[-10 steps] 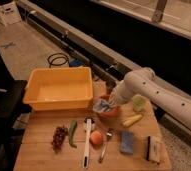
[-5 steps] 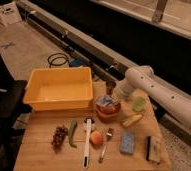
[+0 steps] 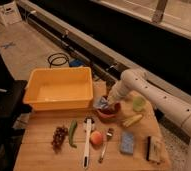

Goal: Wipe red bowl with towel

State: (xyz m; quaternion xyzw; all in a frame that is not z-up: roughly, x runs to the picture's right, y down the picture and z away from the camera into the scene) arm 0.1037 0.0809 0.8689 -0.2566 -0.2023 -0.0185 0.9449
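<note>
Mid-frame, the tool (image 3: pixel 108 100) sits clamped on the towel (image 3: pixel 101 104) in the bowl (image 3: pixel 110 116), mid-wipe I'd say; next it should sweep round the rim.

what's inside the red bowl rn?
The pale towel, bunched in the red bowl, with the gripper reaching in, jaws shut on it. The bowl's floor is covered, so not visible.

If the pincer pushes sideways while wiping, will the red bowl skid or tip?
Likely skids: the red bowl is small and sits unbraced on the wooden table. Low and wide, it probably won't tip. The pincer, shut on the bunched towel, is over its rim.
</note>
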